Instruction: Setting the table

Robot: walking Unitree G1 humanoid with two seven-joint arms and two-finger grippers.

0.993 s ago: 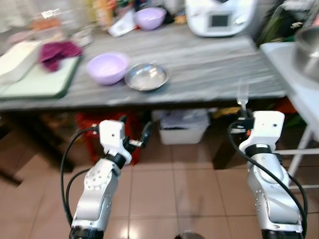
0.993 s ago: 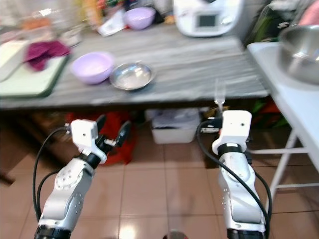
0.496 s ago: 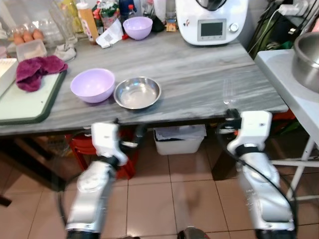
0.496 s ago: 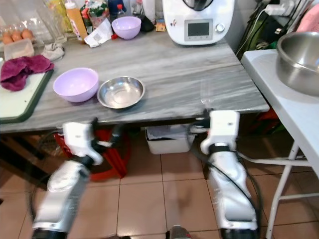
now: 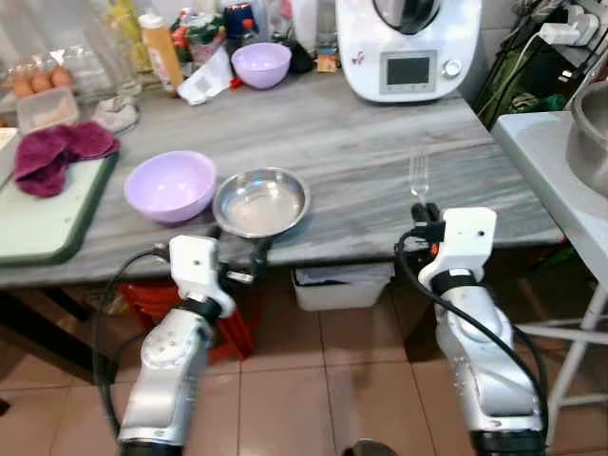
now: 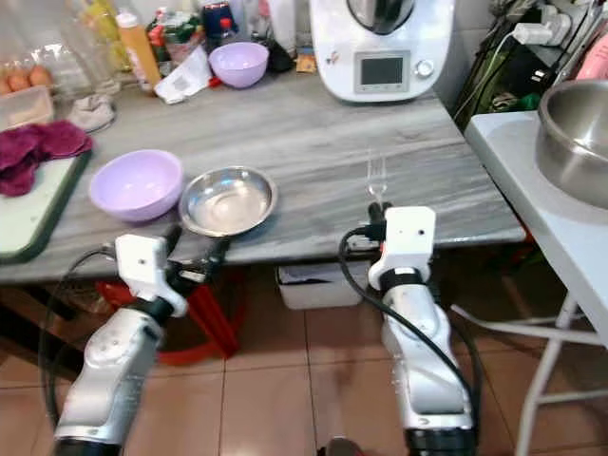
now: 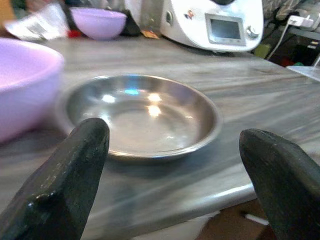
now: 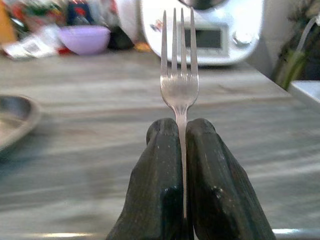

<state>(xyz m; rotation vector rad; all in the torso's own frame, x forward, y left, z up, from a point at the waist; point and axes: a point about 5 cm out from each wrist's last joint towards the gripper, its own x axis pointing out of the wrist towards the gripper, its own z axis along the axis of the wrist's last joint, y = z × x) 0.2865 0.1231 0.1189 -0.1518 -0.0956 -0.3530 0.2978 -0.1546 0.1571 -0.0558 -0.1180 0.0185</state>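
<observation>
A metal fork is held level in my right gripper, which is shut on its handle at the grey table's front edge; its tines point forward in the right wrist view. A shallow steel bowl sits near the front of the table, with a lilac bowl touching its left side. My left gripper hangs open above the table edge, in front of the steel bowl, with nothing between its fingers.
A white kitchen machine stands at the back right. A second lilac bowl, bottles and packets crowd the back. A green tray with a purple cloth lies left. A white side table with a steel pot is right.
The camera has shifted and come closer to the table. Both grippers have moved forward to the table's edge; the fork's tines now are over the tabletop. The left gripper is closer to the steel bowl.
</observation>
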